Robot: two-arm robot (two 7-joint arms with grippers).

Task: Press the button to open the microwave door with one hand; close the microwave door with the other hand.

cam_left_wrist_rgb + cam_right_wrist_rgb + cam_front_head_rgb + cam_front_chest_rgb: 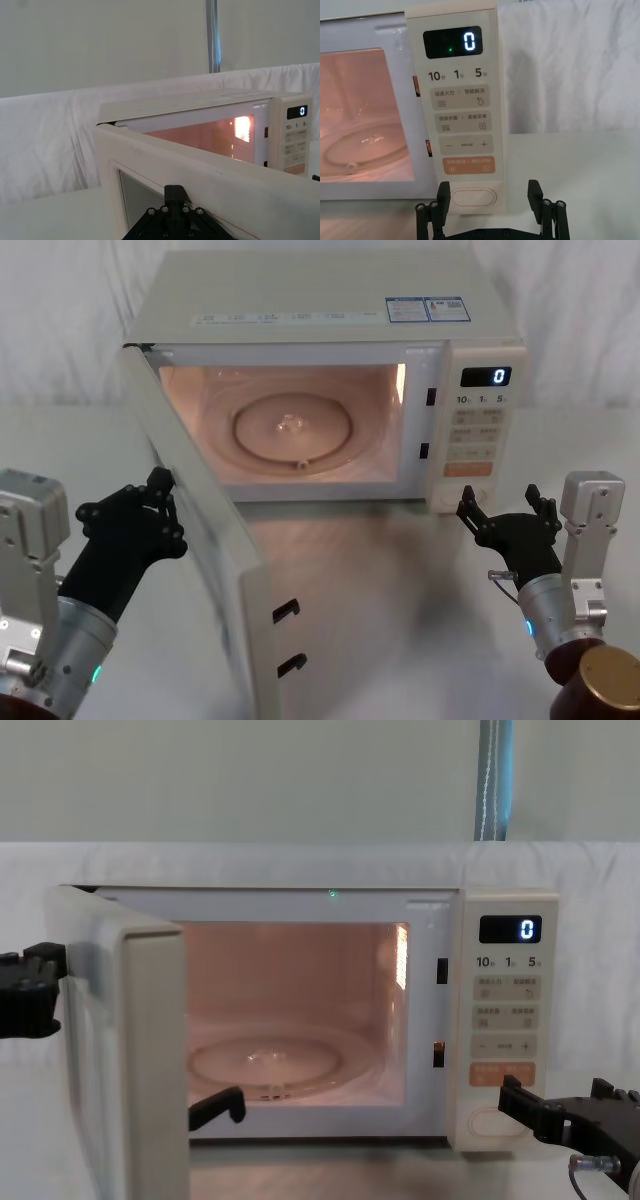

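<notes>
Cream microwave [330, 300] stands upright, cavity lit, display reading "0". Microwave door [205, 540] hangs open, swung out leftward on its hinge. Unlabelled pill-shaped button [474, 197] sits lowest on control panel.

Left claw [150, 502] raised forward, prongs closed, right claw [507, 512] low, prongs apart

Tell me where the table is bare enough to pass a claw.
Bare: the white table between the swung-open cream microwave door and the open right claw, before the boxy cream microwave. Crowded: the closed left claw sits against the door's outer face; the right hovers near the cream pill-shaped button.
</notes>
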